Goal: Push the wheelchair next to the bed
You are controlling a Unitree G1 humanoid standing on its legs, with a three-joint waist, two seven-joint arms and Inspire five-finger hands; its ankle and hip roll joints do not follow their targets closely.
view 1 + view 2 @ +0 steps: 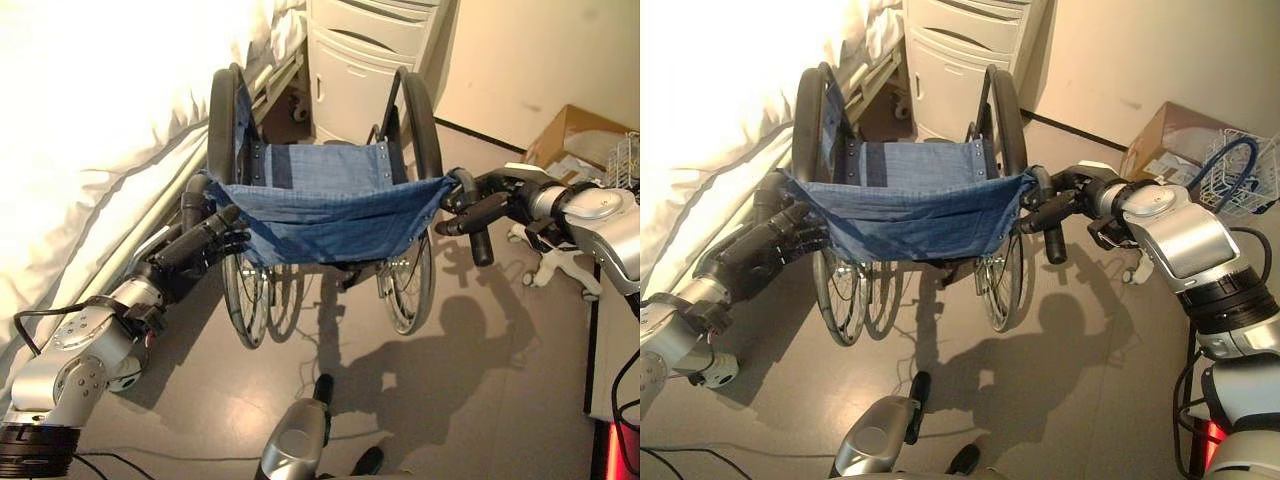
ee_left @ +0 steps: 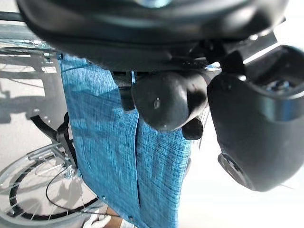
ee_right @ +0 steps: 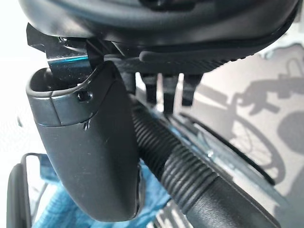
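Wheelchair point(image 1: 320, 200) beside the bed point(image 1: 90, 130); left hand point(image 1: 205, 243) and right hand point(image 1: 475, 208) fingers curled round its push handles.

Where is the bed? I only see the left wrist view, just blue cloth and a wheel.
Observer: The bed lies on the robot's left, close beside the left wheel of the wheelchair.
Operator: Is the other hand holding on too?
Observer: Yes, the right hand has its fingers curled round the right push handle.
Operator: What is in front of the chair?
Observer: A white cabinet stands just past the wheels, by the wall.
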